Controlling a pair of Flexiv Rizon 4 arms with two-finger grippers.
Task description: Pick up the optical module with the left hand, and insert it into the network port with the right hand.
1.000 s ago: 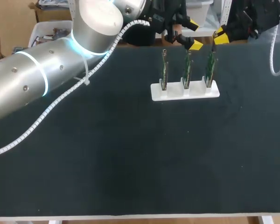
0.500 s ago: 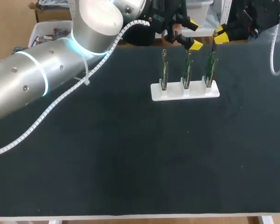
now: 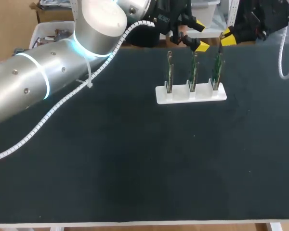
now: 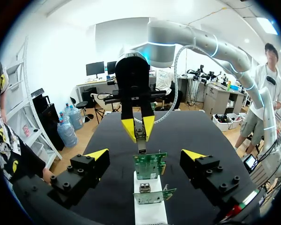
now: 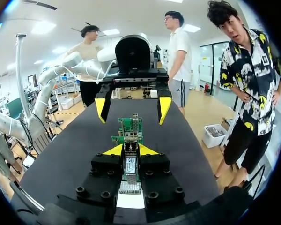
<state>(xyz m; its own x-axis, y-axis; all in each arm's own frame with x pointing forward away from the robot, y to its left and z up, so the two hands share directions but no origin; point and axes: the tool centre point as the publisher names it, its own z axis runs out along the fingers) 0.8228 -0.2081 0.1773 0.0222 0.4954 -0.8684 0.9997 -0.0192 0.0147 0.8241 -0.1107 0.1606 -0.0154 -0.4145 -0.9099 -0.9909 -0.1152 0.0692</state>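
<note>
The black table (image 3: pixel 135 159) carries a white holder (image 3: pixel 190 94) near its far edge, with three green circuit boards (image 3: pixel 193 72) standing upright in a row. The left arm (image 3: pixel 48 77) sweeps in across the table. Its left gripper (image 4: pixel 145 157) hangs over the boards with fingers spread wide, holding nothing. The right arm (image 4: pixel 192 35) comes from the opposite side, and the right gripper (image 5: pixel 129 151) pinches the optical module (image 5: pixel 129 166). The module's long axis runs up and down, across the fingers and the row of boards. Its tip points at the network port (image 5: pixel 129 137) on the nearest board, just below. Whether they touch, I cannot tell. The right gripper looks set to do the insertion.
</note>
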